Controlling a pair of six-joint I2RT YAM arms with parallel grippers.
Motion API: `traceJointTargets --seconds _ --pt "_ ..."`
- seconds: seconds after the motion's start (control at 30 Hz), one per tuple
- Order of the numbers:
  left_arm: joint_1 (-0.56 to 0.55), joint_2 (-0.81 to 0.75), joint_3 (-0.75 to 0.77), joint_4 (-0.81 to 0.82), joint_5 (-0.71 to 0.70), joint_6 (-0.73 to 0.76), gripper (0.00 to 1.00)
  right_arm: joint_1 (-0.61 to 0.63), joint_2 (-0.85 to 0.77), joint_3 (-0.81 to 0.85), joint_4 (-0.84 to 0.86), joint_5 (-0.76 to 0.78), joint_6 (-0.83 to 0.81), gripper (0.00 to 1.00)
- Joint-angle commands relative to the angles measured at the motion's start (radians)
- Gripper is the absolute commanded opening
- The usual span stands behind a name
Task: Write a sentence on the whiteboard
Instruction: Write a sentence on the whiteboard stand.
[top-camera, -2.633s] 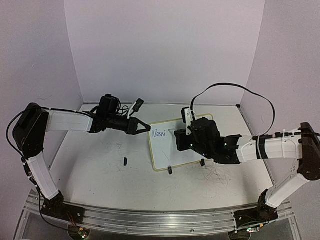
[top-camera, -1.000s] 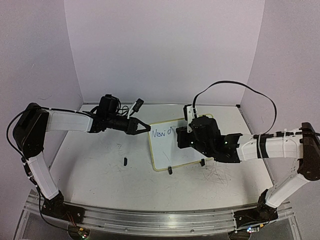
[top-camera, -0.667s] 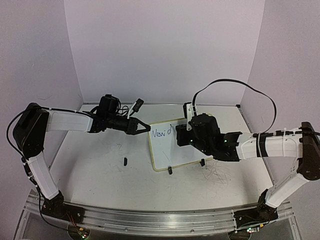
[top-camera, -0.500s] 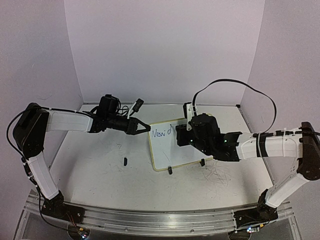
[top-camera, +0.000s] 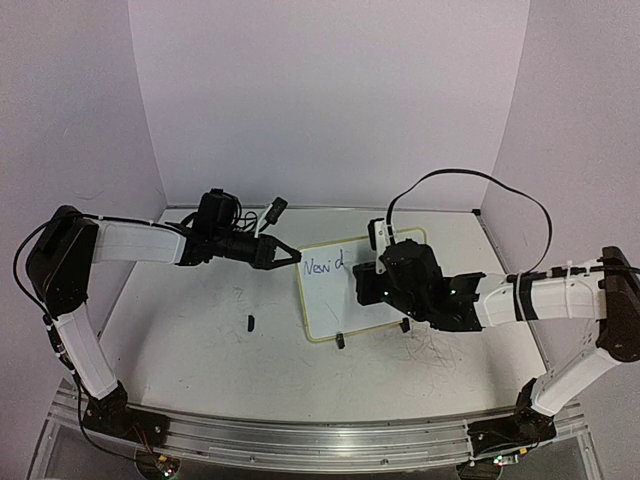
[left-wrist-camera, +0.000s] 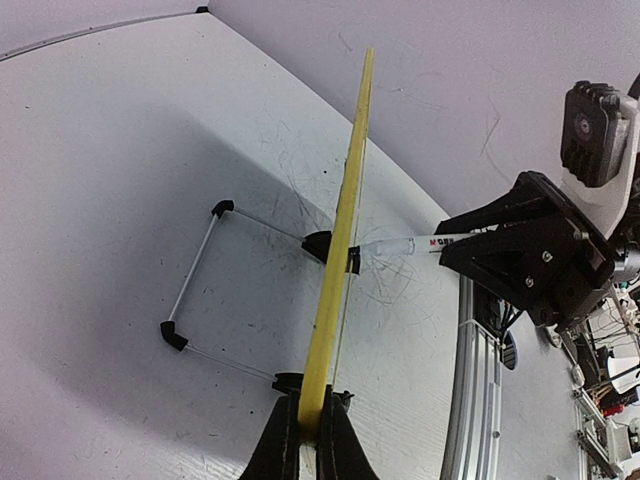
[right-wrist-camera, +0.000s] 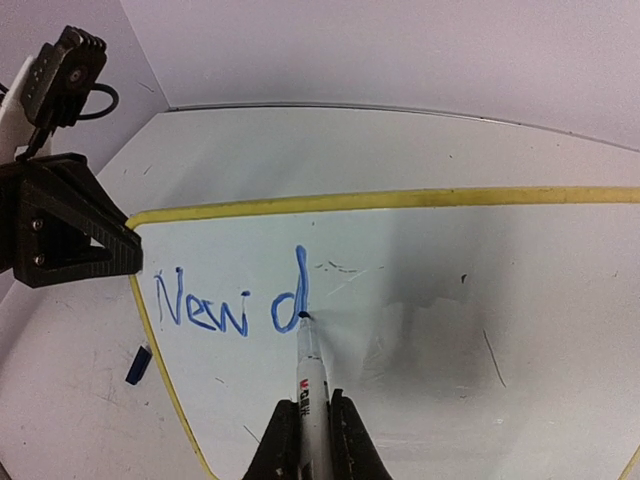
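Items on my feeds:

1. Whiteboard (top-camera: 330, 305), cream frame. It stands tilted on its black feet mid-counter (top-camera: 200, 340), between the two arms. My left wrist view shows it edge-on (left-wrist-camera: 340, 230), with a wire prop behind it.
2. Sentence (top-camera: 323, 266): blue handwriting along the board's upper left. In my right wrist view I can read "New d" (right-wrist-camera: 230, 305).
3. Left gripper (top-camera: 293, 258): closed onto the board's left frame edge. In my left wrist view the fingers pinch the cream rim (left-wrist-camera: 308, 425).
4. Right gripper (right-wrist-camera: 312, 415): clamped tight around a white marker (right-wrist-camera: 308, 370), over the middle of the board. The marker's tip touches the board at the foot of the "d".
5. Small dark-blue piece (top-camera: 250, 322): lying on the counter, left of the board and apart from it. My right wrist view also shows it (right-wrist-camera: 138, 365).
6. Grey scribble marks (top-camera: 435, 350): on the counter, near side, right of the board's feet.
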Motion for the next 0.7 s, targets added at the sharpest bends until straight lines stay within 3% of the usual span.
traceJointTargets --seconds 0.0,0.33,0.67 --pt "0.002 0.019 0.004 -0.064 -0.016 0.01 0.0 -0.001 -0.027 -0.023 -0.028 0.009 0.023 0.0" --pt "0.001 0.018 0.005 -0.064 -0.014 0.01 0.0 -0.001 -0.097 -0.017 0.002 -0.006 0.002 0.0" --pt "0.001 0.009 0.002 -0.063 -0.015 0.01 0.0 -0.001 -0.036 0.025 0.012 0.004 -0.012 0.0"
